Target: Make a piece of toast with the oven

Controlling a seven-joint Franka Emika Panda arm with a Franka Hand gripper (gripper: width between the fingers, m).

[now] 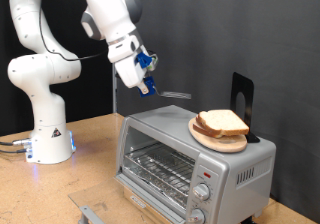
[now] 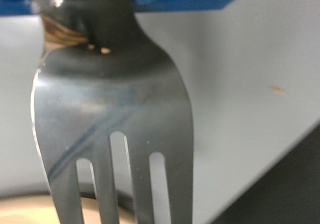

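Toast lying on a round wooden plate atop the silver oven, gripper raised above the oven's exterior-view left end, jaws clamped on a metal slotted spatula, spatula blade pointing toward the bread, black stand behind the plate, oven on the wooden desk.

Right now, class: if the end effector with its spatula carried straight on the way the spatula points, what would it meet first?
Probably the piece of toast on the wooden plate atop the oven; the end effector holds the spatula aimed that way, though depth is unclear.

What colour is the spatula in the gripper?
Shiny silver-grey metal spatula, seen best in the wrist view; the gripper holds it above the oven.
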